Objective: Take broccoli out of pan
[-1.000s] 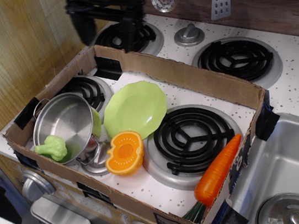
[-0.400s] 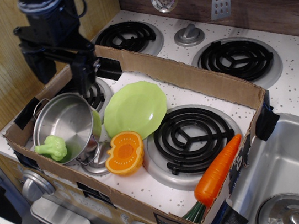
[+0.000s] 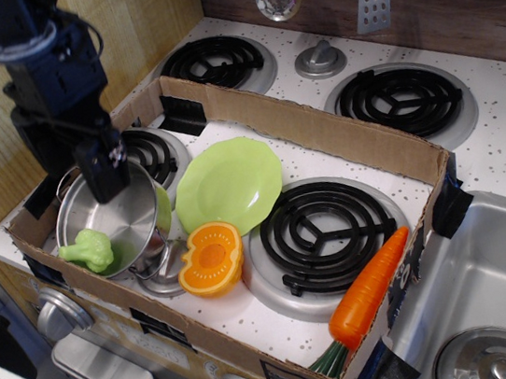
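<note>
The broccoli (image 3: 89, 249) lies in the tilted pan (image 3: 115, 215), at its lower-left rim. The hand (image 3: 72, 172) hangs above the pan's back edge, open, holding nothing. A plate (image 3: 230, 185) leans beside the pan; an orange half (image 3: 211, 258) sits just below, and a carrot (image 3: 369, 288) lies well apart.

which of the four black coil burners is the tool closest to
The front-left burner, inside the cardboard box right behind the pan. The tool hangs just beside it; the other three coils sit well away to the right and rear.
</note>
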Available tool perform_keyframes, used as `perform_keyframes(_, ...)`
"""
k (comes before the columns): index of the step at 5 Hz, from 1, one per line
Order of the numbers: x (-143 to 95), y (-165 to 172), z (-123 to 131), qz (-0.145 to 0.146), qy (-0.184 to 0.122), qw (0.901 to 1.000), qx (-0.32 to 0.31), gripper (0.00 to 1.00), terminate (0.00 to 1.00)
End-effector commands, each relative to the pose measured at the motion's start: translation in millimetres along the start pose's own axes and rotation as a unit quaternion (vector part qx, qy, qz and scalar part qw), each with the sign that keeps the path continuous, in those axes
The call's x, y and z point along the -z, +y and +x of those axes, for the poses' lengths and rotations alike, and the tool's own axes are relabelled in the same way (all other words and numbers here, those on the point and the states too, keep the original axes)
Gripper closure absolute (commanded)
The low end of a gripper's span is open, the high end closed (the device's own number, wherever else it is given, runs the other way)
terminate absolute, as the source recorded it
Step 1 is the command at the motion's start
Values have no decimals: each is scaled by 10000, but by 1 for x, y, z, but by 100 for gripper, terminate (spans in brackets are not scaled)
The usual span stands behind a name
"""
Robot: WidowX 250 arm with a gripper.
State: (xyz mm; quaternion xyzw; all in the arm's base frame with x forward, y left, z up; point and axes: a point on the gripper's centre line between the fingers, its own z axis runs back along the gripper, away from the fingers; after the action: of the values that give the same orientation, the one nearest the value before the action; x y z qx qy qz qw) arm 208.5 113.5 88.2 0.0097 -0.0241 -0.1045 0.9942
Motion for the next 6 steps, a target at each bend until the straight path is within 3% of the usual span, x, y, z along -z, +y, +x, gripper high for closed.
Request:
perform_keyframes(1, 21, -9, -8, 362, -367, 9984, 233, 0, 0)
perform_keyframes(2, 36, -13, -9, 580, -585, 9963, 244, 0, 0)
perform_keyframes(3, 35, -4, -7, 689, -586, 9952, 370, 0, 0)
perform_keyframes(5, 35, 30, 3, 245, -480, 9961, 702, 0, 0)
perform_keyframes(6, 45, 45, 1, 198, -615, 9950, 758, 0, 0)
